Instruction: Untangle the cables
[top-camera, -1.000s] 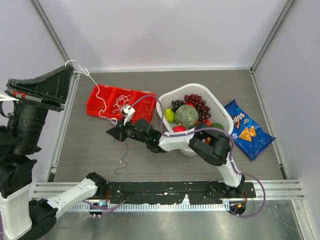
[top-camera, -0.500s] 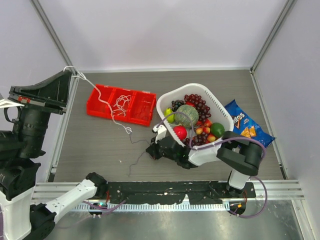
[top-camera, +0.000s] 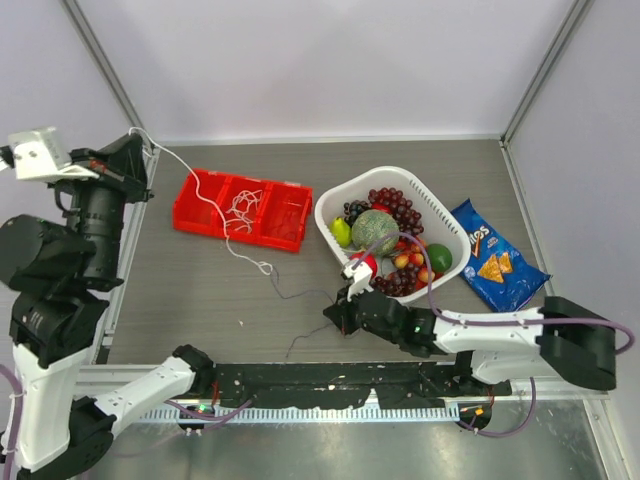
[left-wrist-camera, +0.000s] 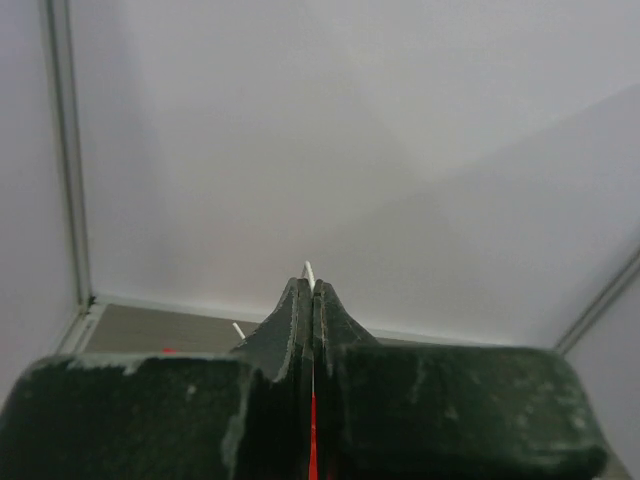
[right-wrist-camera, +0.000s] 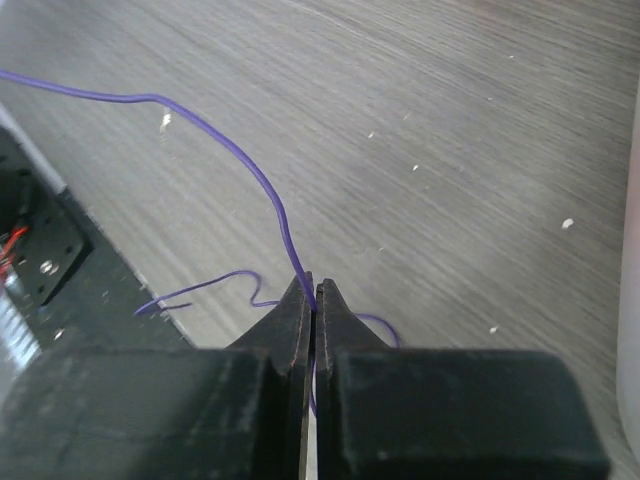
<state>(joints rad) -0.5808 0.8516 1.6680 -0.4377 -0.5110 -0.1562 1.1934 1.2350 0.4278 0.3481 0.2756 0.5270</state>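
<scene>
The white cable (top-camera: 262, 267) rises from the table past the red tray (top-camera: 285, 228) to my left gripper (top-camera: 140, 152), which is held high at the far left. In the left wrist view that gripper (left-wrist-camera: 312, 286) is shut on it, with a white cable end (left-wrist-camera: 309, 269) poking out above the tips. A loose white coil (top-camera: 240, 205) lies in the tray. My right gripper (top-camera: 332, 315) is low over the table near the front rail. It (right-wrist-camera: 314, 288) is shut on the thin purple cable (right-wrist-camera: 240, 150), which trails left across the table (top-camera: 300, 296).
A white basket (top-camera: 432, 205) full of fruit stands right of centre, just behind my right arm. A blue chip bag (top-camera: 495, 260) lies to its right. The black front rail (top-camera: 340, 380) runs just below the right gripper.
My right arm has pulled back from beside the tray toward the front rail, drawing the purple cable away from the white one. The left arm has turned but keeps hold of the white cable.
</scene>
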